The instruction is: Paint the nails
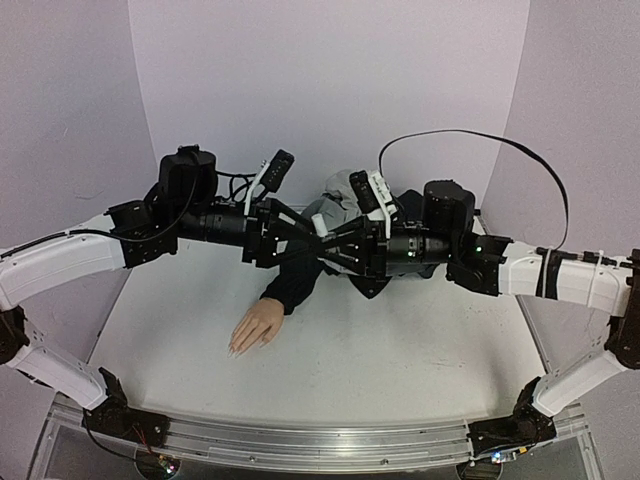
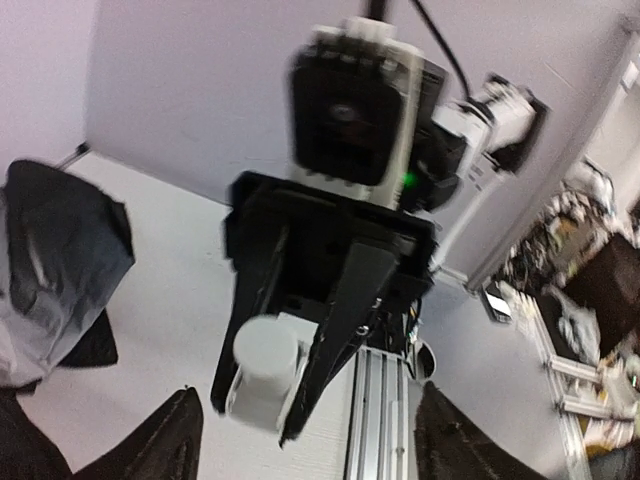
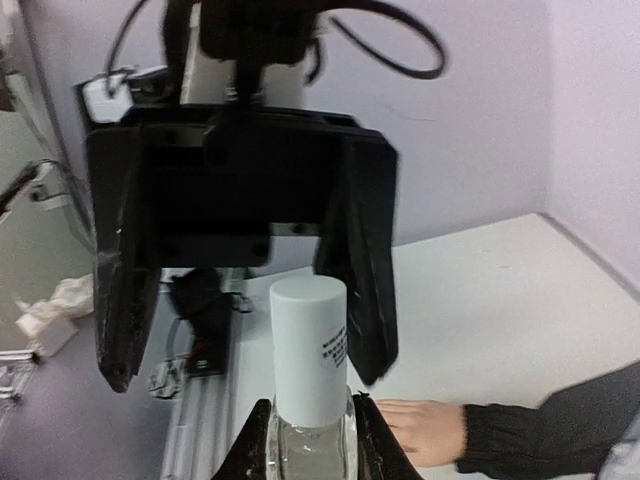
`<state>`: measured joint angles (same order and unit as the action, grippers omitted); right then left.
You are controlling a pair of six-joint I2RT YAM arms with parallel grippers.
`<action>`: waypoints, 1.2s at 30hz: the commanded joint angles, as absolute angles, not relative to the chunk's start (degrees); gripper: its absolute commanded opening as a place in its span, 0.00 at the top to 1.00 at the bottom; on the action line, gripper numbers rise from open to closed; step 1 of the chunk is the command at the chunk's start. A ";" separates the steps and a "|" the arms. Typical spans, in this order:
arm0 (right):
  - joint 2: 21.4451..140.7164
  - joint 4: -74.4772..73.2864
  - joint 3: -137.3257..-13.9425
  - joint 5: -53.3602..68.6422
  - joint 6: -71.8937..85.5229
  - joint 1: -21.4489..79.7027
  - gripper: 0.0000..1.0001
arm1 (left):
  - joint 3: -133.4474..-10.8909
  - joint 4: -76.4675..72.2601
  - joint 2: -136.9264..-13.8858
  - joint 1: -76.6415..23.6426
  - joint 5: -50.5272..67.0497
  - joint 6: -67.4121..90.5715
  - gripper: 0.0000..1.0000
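Note:
The flesh-coloured mannequin hand (image 1: 255,328) lies palm down on the white table, its dark sleeve (image 1: 295,285) running back under the arms. Its nails are too small to make out. Above the sleeve both grippers meet. My right gripper (image 3: 310,445) is shut on the glass body of a small bottle (image 3: 310,460) with a tall white cap (image 3: 308,345). My left gripper (image 3: 243,378) faces it, open, with its fingers on either side of the cap and apart from it. The left wrist view shows the same cap (image 2: 265,350), and my left gripper (image 2: 310,440) spread wide.
A grey and dark garment (image 1: 345,190) is bunched at the back of the table behind the grippers. An aluminium rail (image 1: 300,445) runs along the near edge. Lilac walls close off the back and sides. Clutter (image 2: 580,290) stands beyond the table.

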<state>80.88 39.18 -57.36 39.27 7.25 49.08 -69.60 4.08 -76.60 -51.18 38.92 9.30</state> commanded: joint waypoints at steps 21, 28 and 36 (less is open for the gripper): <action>93.68 36.21 -73.38 -13.02 -5.48 54.39 1.00 | -85.30 9.01 -87.90 -47.81 5.48 34.60 0.33; 94.74 36.21 -74.61 -11.08 -5.36 54.46 1.00 | -86.10 9.05 -90.15 -47.81 5.70 34.61 0.62; 93.79 36.30 -73.72 -8.52 -4.61 54.37 1.00 | -87.40 8.98 -91.93 -47.81 9.84 32.96 0.89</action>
<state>94.83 32.23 -71.53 -10.90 -4.91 54.17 -84.12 10.57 -91.26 -48.10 7.14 34.13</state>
